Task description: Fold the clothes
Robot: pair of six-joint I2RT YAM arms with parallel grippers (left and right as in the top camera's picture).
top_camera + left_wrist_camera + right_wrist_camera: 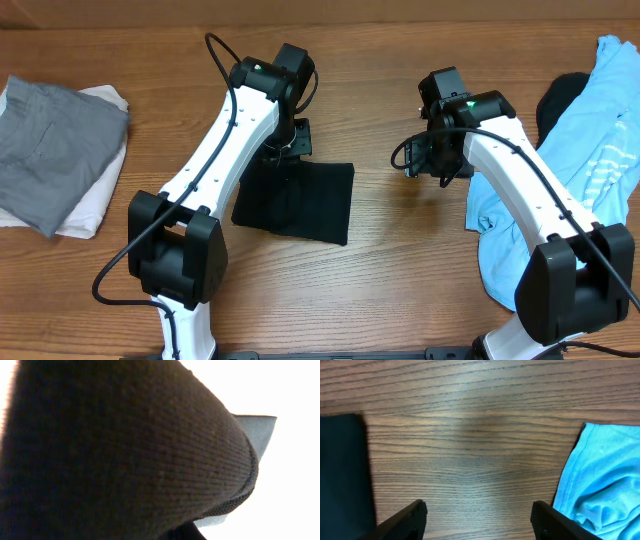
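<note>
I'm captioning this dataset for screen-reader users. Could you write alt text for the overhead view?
A folded black garment lies mid-table with the left claw at its far edge, while the right claw hangs open over the bare wooden table. A crumpled light blue shirt lies at the right, a folded grey-and-white stack at the left.

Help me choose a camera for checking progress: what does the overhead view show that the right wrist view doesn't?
Only overhead: a folded grey garment lying on a white garment at the left side, and the left gripper at the far edge of the folded black cloth. Only right wrist: the right gripper up close, its fingers wide apart with bare wood between them. Both: the black cloth, the crumpled light blue shirt and the brown wooden table.
</note>
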